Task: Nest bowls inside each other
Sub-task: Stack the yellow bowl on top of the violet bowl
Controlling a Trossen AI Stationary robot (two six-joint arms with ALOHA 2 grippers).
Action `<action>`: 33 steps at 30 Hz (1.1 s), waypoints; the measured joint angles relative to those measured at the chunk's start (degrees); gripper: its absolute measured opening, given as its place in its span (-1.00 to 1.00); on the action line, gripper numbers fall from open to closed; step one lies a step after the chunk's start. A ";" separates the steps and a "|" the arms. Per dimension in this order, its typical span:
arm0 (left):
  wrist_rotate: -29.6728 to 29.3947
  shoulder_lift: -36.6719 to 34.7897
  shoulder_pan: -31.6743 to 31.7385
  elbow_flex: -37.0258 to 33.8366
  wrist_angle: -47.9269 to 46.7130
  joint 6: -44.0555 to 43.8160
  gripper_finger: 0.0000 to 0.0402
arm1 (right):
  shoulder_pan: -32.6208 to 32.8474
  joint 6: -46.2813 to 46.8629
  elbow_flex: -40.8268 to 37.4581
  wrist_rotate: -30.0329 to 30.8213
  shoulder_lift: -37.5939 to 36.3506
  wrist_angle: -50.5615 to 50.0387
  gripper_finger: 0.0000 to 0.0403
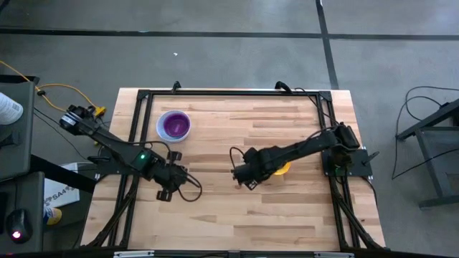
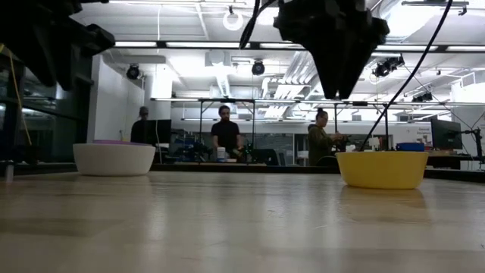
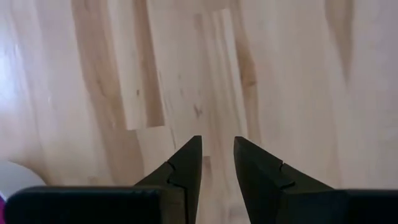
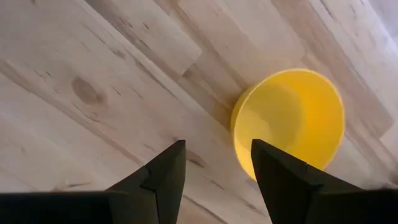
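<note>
Near the middle of the table, the right gripper (image 1: 239,174) hangs above the wood with its fingers partly open and nothing between them; the yellow bowl (image 1: 281,169) sits just beside it at about 3 o'clock, upright and empty, half hidden under the arm from above. Over at 9 o'clock from there, the left gripper (image 1: 169,192) hovers over bare boards, fingers parted a bit, also holding nothing. Further out, around 11 o'clock, there's the white bowl (image 1: 174,125) with the purple bowl (image 1: 174,125) already sitting inside it; so I'd say one nest is done. Yellow looks like the next one to go in; I can't see any red or blue bowl in these views.
</note>
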 joint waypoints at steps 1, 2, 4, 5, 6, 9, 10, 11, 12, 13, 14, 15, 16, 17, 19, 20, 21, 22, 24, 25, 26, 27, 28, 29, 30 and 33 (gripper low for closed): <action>0.02 0.00 -0.54 0.00 -0.04 0.00 -0.54 | 0.61 0.98 -0.73 0.14 -0.06 0.73 -0.13; 0.05 0.00 -0.94 0.00 -0.04 0.04 -0.54 | 1.10 1.88 -1.76 0.04 -0.12 1.59 -0.13; 0.13 0.00 -1.59 0.00 -0.04 0.57 -0.54 | 1.75 3.35 -4.33 -0.52 -0.09 3.19 -0.13; 0.13 0.00 -1.85 0.00 -0.04 1.00 -0.54 | 1.97 3.82 -5.54 -0.63 -0.05 3.71 -0.13; 0.15 0.00 -2.15 0.00 -0.06 1.19 -0.54 | 2.05 4.17 -6.85 -0.66 -0.05 4.31 -0.13; 0.67 0.00 -2.15 0.00 -0.10 1.43 -0.54 | 1.95 4.48 -9.36 -0.72 -0.01 6.65 -0.13; 0.90 0.00 -2.14 0.00 -0.17 1.50 -0.54 | 1.85 4.51 -9.63 -0.76 -0.01 7.51 -0.13; 0.99 0.00 -2.13 0.00 -0.29 1.51 -0.54 | 1.72 4.51 -9.89 -0.76 -0.01 8.22 -0.13; 1.07 0.00 -2.13 0.00 -0.43 1.51 -0.54 | 1.50 4.48 -10.12 -0.77 -0.03 8.96 -0.13; 1.15 0.00 -2.13 0.00 -0.60 1.51 -0.54 | 1.32 4.13 -10.37 -0.84 -0.03 9.65 -0.13; 1.21 0.00 -2.13 0.00 -0.65 1.51 -0.54 | 1.11 3.75 -10.57 -0.96 -0.01 10.31 -0.13; 1.20 0.00 -2.13 0.00 -0.61 1.51 -0.54 | 0.75 3.30 -10.90 -1.03 -0.01 10.91 -0.13; 1.20 0.00 -2.13 0.00 -0.61 1.53 -0.54 | 0.35 2.68 -11.19 -0.80 -0.01 11.35 -0.13; 1.20 0.00 -2.13 0.00 -0.65 1.53 -0.54 | -0.11 2.49 -11.64 -0.61 -0.01 11.70 -0.13; 1.21 0.00 -2.13 0.00 -0.65 1.71 -0.54 | -1.11 1.83 -12.36 -0.48 -0.01 11.79 -0.13; 1.22 0.00 -2.13 0.00 -0.69 1.73 -0.54 | -1.63 1.25 -12.73 -0.42 -0.01 12.01 -0.13; 1.22 0.00 -2.13 0.00 -0.74 1.73 -0.54 | -2.14 0.92 -13.04 -0.42 -0.01 12.18 -0.13; 1.22 0.00 -2.13 0.00 -0.74 1.73 -0.54 | -2.61 0.46 -13.43 -0.47 -0.01 12.50 -0.13; 1.25 0.00 -2.13 0.00 -0.74 1.73 -0.54 | -3.59 -0.75 -14.15 -0.73 -0.01 13.45 -0.13; 1.25 0.00 -2.13 0.00 -0.74 1.73 -0.54 | -4.04 -1.47 -14.51 -0.99 -0.01 14.31 -0.13; 1.25 0.00 -2.13 0.00 -0.74 1.73 -0.54 | -4.49 -2.06 -14.96 -1.48 -0.01 15.22 -0.13; 1.25 0.00 -2.13 0.00 -0.74 1.73 -0.54 | -4.89 -2.34 -15.39 -1.70 -0.01 15.98 -0.13; 1.25 0.00 -2.13 -0.02 -0.74 1.73 -0.54 | -5.26 -2.46 -15.89 -1.71 -0.01 16.66 -0.13; 1.25 0.00 -2.13 0.00 -0.74 1.73 -0.54 | -5.62 -2.70 -16.29 -1.72 -0.01 17.02 -0.13; 1.26 0.00 -2.13 0.00 -0.74 1.73 -0.54 | -5.92 -2.74 -16.81 -1.71 -0.01 17.40 -0.13; 1.27 0.00 -2.13 0.00 -0.74 1.73 -0.54 | -6.75 -2.21 -18.20 -1.97 -0.01 17.82 -0.13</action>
